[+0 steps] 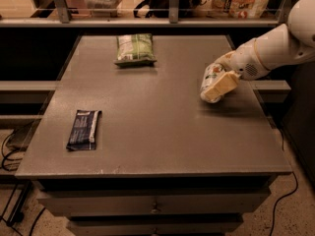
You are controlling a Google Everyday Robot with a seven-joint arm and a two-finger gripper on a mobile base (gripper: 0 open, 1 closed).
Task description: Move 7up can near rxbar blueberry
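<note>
The 7up can [210, 75], silver with a white and green label, is at the right side of the grey table [157, 132], tilted at my gripper's fingers. My gripper [216, 84] reaches in from the right on a white arm and is closing on the can, its cream fingers [221, 85] along the can's side, just above the tabletop. The rxbar blueberry [84, 129], a flat dark navy wrapper with a white strip, lies near the table's front left, far from the can.
A green-and-white snack bag [135, 48] lies at the back centre-left of the table. A shelf rail with metal posts [147, 21] runs behind the table. Cables lie on the floor at both sides.
</note>
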